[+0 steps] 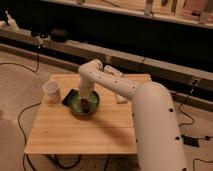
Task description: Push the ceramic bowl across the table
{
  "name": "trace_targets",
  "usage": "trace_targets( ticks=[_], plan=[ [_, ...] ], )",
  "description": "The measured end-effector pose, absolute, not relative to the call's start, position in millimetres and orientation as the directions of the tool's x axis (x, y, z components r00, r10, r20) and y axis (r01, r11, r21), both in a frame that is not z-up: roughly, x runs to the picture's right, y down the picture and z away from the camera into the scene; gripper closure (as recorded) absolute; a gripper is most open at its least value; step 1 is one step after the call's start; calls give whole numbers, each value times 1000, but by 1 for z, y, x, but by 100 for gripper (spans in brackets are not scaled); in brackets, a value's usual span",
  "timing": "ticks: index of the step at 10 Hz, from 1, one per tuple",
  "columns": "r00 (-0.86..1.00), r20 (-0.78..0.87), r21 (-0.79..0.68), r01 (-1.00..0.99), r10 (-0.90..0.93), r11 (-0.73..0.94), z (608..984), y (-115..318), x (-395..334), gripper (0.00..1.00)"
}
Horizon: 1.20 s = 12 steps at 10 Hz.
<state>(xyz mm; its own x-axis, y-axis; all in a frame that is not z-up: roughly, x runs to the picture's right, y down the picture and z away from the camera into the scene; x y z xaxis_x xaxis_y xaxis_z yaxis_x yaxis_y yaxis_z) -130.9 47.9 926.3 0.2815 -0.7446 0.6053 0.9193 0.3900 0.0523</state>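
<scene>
the biggest thing in view is the robot's white arm (150, 120), a thick rounded body rising from the lower right edge and reaching up and left over the counter (65, 135), then bending at an elbow near the far edge and dropping straight down. the counter itself is a light wooden rectangle of planks with rounded corners, standing on a pale floor (15, 80) with dark cables trailing across it on both sides. behind it runs a long dark shelf unit (150, 35) along the wall. on the counter, in the far half and a little left of the middle, sits the ceramic bowl (77, 106), round, shallow and glossy green with a darker rim. the tool (86, 104) comes down into the bowl from above, its tip low inside near a small brownish item (86, 106); it is clenched with its fingers together, and whether it grips the brownish item or only rests against it cannot be told. just beside the bowl on its left, touching or nearly so, a dark flat phone (68, 96) lies tilted on the wood, partly hidden by the bowl's rim. further left, near the counter's far left corner and apart from the bowl, stands a white translucent cup (51, 91), upright. a pale flat object (120, 96) lies to the right of the bowl, under the arm.
</scene>
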Motion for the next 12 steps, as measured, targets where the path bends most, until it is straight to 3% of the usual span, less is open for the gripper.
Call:
trace_targets(
  ticks=[12],
  plan=[
    [261, 639, 29, 932, -723, 361, 970, 40, -178, 100]
  ],
)
